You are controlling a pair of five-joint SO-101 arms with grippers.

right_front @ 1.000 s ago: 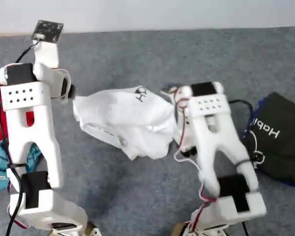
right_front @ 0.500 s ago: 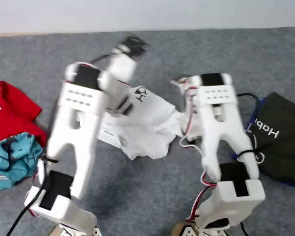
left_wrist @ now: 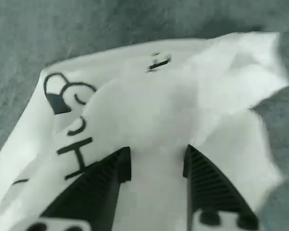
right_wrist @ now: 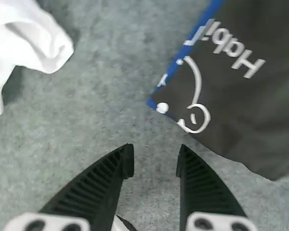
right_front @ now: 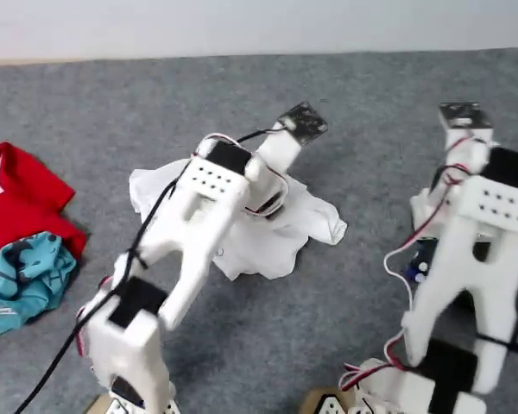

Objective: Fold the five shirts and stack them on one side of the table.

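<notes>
A crumpled white shirt (right_front: 311, 220) with black print lies mid-table. My left gripper (left_wrist: 156, 166) hangs open just over the white shirt (left_wrist: 173, 96), with no cloth pinched between its fingers. My right gripper (right_wrist: 154, 163) is open above bare grey table, between a corner of the white shirt (right_wrist: 24, 43) and a dark shirt (right_wrist: 241, 72) with a blue edge and white print. In the high view the right arm (right_front: 483, 250) covers most of that dark shirt. A red shirt (right_front: 22, 203) and a teal shirt (right_front: 22, 276) lie bunched at the table's left edge.
The grey table (right_front: 371, 112) runs back to a pale wall. Both arm bases stand at the front edge, the left arm (right_front: 198, 224) slanting over the white shirt's left half. Open floor lies behind the white shirt and between the two arms.
The left arm swung from the table's left side across onto the white shirt. The right arm pulled away rightward to the dark shirt. The white shirt, crumpled on the table before, still lies slack.
</notes>
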